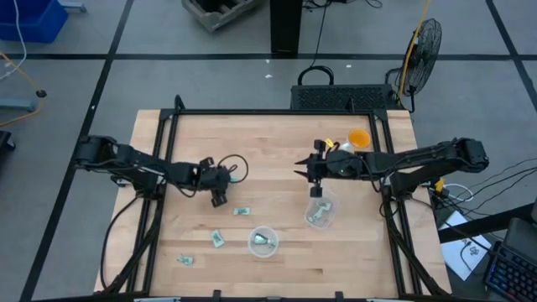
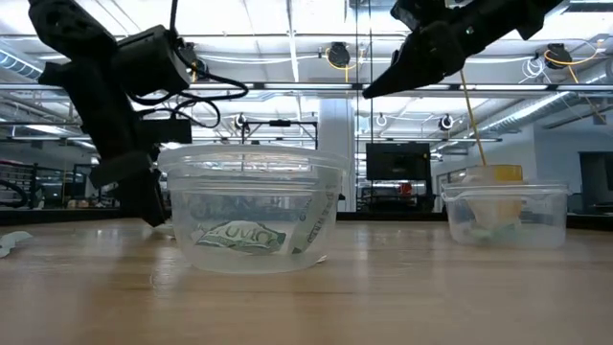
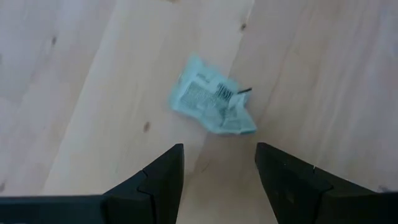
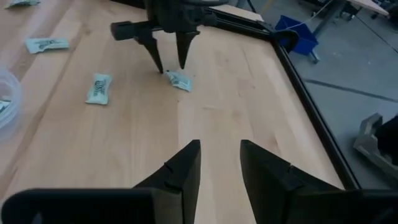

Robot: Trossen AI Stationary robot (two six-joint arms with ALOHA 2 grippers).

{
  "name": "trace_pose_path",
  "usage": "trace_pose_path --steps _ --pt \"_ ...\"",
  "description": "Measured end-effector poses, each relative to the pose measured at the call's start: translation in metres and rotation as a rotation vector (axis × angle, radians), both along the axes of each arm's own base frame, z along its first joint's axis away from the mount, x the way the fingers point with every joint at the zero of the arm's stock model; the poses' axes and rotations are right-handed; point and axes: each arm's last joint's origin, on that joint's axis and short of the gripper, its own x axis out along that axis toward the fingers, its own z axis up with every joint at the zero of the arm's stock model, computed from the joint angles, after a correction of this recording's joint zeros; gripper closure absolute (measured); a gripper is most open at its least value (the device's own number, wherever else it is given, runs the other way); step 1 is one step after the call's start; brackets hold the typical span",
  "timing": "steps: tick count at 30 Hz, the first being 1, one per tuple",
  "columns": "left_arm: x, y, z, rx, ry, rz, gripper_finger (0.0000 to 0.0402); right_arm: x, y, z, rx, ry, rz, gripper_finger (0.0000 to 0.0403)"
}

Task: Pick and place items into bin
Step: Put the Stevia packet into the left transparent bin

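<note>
Small green-and-white crinkly wrapped pieces lie flat on the wooden table. One piece point(image 3: 214, 104) point(image 1: 242, 211) lies just beyond my left gripper point(image 3: 219, 163) point(image 1: 220, 199), which points down over it, open and apart from it. The right wrist view shows that gripper point(image 4: 168, 62) standing right at this piece point(image 4: 179, 79). Three more pieces point(image 1: 217, 239) point(image 1: 185, 260) lie nearer the near edge. My right gripper point(image 4: 221, 155) point(image 1: 316, 186) is open and empty, raised over the far side of a clear cup point(image 1: 320, 211) that holds pieces. A second clear cup point(image 1: 263, 242) point(image 2: 251, 211) holds pieces too point(image 2: 239, 235).
An orange cup point(image 1: 358, 138) stands near the table's far right, behind the right arm. A black frame rail point(image 4: 311, 106) runs along the table's edges. Bare wood lies in the table's middle and far left.
</note>
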Motion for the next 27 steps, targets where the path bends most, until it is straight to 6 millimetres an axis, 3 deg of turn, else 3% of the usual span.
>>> trace_pose_path --steps 16,27 --pt "0.006 -0.011 0.003 0.126 -0.036 -0.128 0.0195 -0.001 -0.003 -0.001 0.006 0.013 -0.012 0.0298" --pt "0.005 -0.012 0.003 0.12 -0.023 -0.162 0.027 -0.001 -0.003 -0.001 0.007 0.014 -0.012 0.0298"
